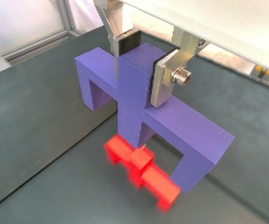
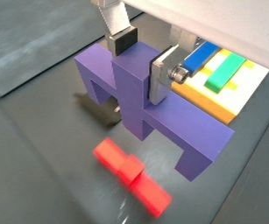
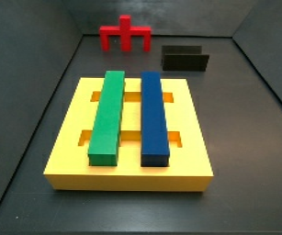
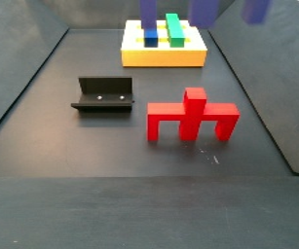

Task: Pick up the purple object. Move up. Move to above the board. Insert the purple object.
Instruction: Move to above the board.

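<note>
My gripper (image 1: 146,63) is shut on the central post of the purple object (image 1: 183,131), a violet-blue arch block hanging in the air, seen in both wrist views (image 2: 183,131). One dark pad (image 2: 123,42) and one silver finger plate press the post from opposite sides. Only the block's blurred legs (image 4: 210,10) show at the upper edge of a side view; the gripper itself is out of both side views. The board (image 3: 70,138) is a thick yellow slab; a wrist view shows its edge (image 2: 224,103) just beyond the block.
A green bar (image 3: 108,115) and a dark-blue bar (image 3: 154,115) lie in the board's slots. A red arch piece (image 4: 191,115) stands on the floor, under the held block in the wrist views (image 1: 137,162). The black fixture (image 4: 105,94) stands beside it.
</note>
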You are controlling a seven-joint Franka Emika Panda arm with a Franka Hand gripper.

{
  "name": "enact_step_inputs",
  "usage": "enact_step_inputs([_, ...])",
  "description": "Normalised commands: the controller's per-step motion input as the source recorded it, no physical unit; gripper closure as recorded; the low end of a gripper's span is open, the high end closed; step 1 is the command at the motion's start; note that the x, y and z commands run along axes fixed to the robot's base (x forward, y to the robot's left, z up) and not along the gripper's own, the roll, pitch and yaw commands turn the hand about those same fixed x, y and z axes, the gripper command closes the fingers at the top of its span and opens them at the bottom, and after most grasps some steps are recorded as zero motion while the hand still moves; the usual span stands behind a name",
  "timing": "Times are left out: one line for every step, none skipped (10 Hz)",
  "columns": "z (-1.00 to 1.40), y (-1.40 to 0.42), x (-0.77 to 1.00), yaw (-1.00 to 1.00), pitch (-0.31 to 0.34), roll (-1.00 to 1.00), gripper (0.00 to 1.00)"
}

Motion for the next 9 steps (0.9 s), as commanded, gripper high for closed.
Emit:
enact_step_inputs([0.13,-1.40,0.09,-0.02,0.020,-0.01,1.00])
enact_step_inputs([0.13,-1.40,0.09,0.00,0.028,-0.01,1.00])
enact_step_inputs([0.13,-1.40,0.09,0.00,0.025,-0.03,1.00])
enact_step_inputs([0.14,-1.40,0.09,0.00,0.023,0.01,1.00])
enact_step_inputs([0.14,-1.40,0.09,0.00,0.030,0.01,1.00])
enact_step_inputs([0.15,-1.40,0.10,0.01,0.054,-0.01,1.00])
enact_step_inputs([0.15,-1.40,0.11,0.01,0.073,0.00,1.00])
enact_step_inputs([0.15,-1.40,0.14,0.00,0.106,0.01,1.00])
enact_step_inputs([0.16,-1.40,0.17,0.00,0.125,0.00,1.00])
